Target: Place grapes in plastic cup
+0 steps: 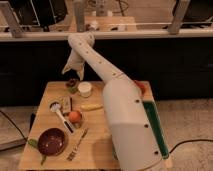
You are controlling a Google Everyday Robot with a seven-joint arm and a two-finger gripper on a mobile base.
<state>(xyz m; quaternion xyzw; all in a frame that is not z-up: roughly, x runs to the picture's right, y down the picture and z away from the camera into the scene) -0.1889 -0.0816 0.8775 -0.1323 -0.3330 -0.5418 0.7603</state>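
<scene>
camera view, arm bent down, gripper (70,80) over plastic cup (73,88)

Warm, dim indoor light falls from above onto the wooden counter (117,150), leaving the floor around it and the dark band behind it murky. The white arm (125,115) catches the most light and looks slightly washed out. The pincer (70,75) hangs over the counter's far left corner, its outline soft. Everything is blurred; the grapes (72,82) and plastic cup (73,89) merge into one dark smudge.
</scene>
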